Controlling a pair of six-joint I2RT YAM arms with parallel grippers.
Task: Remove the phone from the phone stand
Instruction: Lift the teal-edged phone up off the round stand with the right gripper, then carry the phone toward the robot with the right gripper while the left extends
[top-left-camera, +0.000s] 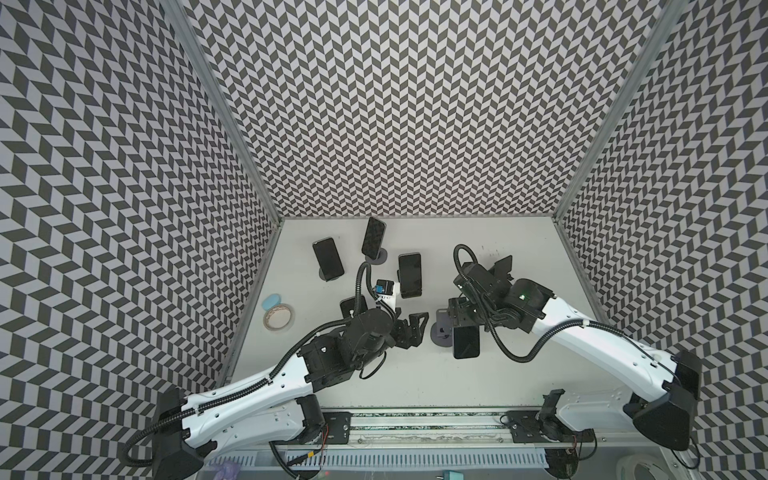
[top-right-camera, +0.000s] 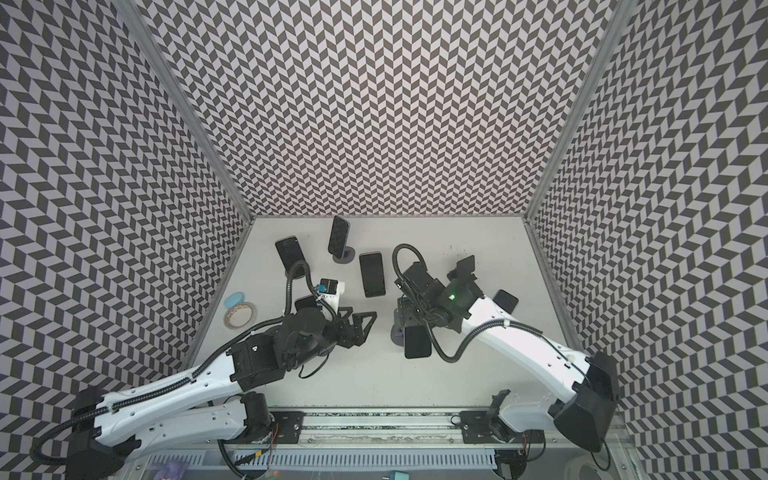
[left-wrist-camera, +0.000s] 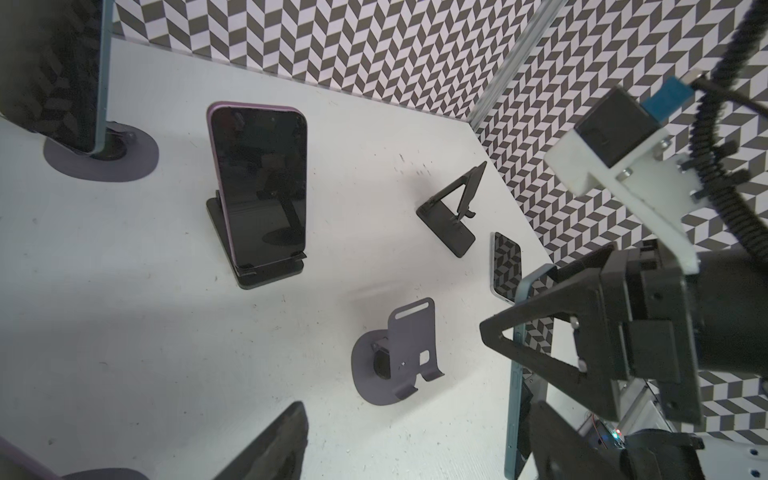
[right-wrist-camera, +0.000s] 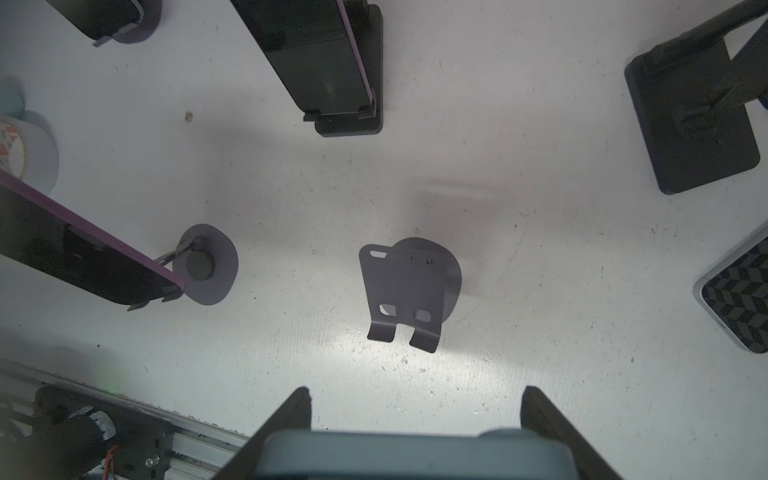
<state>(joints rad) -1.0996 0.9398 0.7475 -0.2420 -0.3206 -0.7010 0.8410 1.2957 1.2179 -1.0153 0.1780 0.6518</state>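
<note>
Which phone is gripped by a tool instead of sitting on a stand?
The blue-grey phone clamped in the right tool, near the empty round stand; no tool touches any other phone.

Held phone (right-wrist-camera: 411, 455) partly out of frame

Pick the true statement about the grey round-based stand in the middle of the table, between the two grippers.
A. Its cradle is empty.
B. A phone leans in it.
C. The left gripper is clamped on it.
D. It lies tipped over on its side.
A: the stand is upright with a bare cradle in the right wrist view, and the phone sits clamped in the right gripper, clear of the stand.
</note>
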